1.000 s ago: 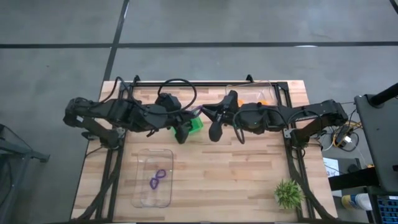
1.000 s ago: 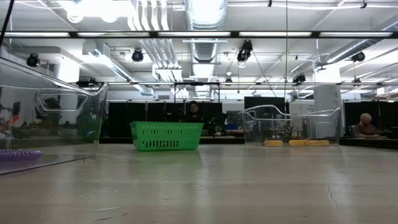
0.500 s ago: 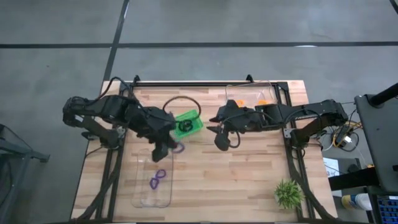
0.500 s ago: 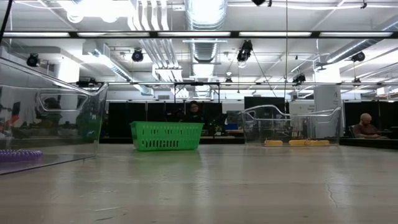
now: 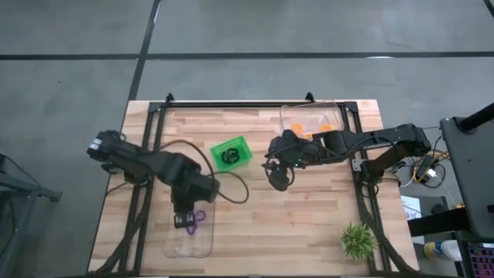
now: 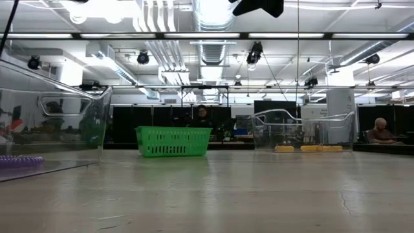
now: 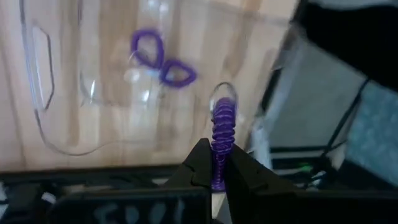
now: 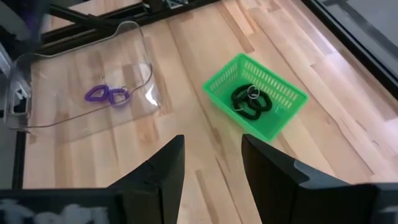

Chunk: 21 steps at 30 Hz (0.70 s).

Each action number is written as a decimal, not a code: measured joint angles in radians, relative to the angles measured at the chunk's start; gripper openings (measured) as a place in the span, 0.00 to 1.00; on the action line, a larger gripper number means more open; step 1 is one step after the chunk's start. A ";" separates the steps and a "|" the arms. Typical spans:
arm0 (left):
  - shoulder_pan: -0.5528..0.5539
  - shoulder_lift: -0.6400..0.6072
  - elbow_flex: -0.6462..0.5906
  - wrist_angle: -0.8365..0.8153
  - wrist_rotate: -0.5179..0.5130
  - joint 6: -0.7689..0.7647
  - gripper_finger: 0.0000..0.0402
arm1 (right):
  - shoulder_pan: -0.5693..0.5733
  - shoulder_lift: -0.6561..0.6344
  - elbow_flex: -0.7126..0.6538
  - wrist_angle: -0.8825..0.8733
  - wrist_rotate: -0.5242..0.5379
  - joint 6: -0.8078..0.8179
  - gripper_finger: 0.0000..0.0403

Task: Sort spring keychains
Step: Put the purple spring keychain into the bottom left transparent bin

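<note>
Left wrist view: left tool (image 7: pixel 217 177) pinching purple keychain (image 7: pixel 223 127).

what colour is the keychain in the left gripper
Purple: the coiled spring keychain in the left gripper, clearest in the left wrist view.

Light falls evenly from overhead: in the low view, long ceiling strips (image 6: pixel 213 35) burn white and blow out near the top edge, leaving a pale sheen on the counter (image 6: pixel 259 194). From above, the wood looks bright and flat, my arms casting only faint, soft shadows. My left wrist view is smeared with blur, the purple keychain (image 7: pixel 222 134) between my fingers (image 7: pixel 199 163) soft-edged. My right wrist view is sharper, with glare glinting off the clear tray (image 8: pixel 146 62).
</note>
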State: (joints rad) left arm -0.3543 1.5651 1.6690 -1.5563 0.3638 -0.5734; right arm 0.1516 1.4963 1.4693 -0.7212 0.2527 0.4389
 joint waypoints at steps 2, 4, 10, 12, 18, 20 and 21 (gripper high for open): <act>-0.008 0.009 -0.046 -0.005 -0.002 0.013 0.04 | -0.001 0.000 0.000 0.000 0.000 0.000 0.38; -0.012 0.011 -0.090 0.019 -0.028 0.018 0.04 | -0.002 0.000 0.000 0.000 0.000 0.000 0.38; -0.012 0.005 -0.231 0.188 -0.050 0.003 0.04 | -0.002 0.000 -0.001 0.001 0.008 -0.001 0.38; -0.013 0.005 -0.283 0.225 -0.050 0.003 0.04 | -0.003 0.000 -0.001 0.001 0.009 -0.001 0.38; -0.007 0.005 -0.436 0.287 -0.055 -0.011 0.07 | -0.008 0.000 -0.001 0.001 0.010 -0.001 0.38; -0.007 0.005 -0.480 0.303 -0.058 -0.034 0.10 | -0.009 0.000 -0.001 0.001 0.010 -0.001 0.38; -0.007 0.005 -0.500 0.318 -0.054 -0.045 0.12 | -0.009 0.000 -0.001 0.001 0.011 -0.001 0.38</act>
State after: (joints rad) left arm -0.3614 1.5703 1.1687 -1.2382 0.3099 -0.6184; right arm 0.1425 1.4963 1.4681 -0.7204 0.2635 0.4377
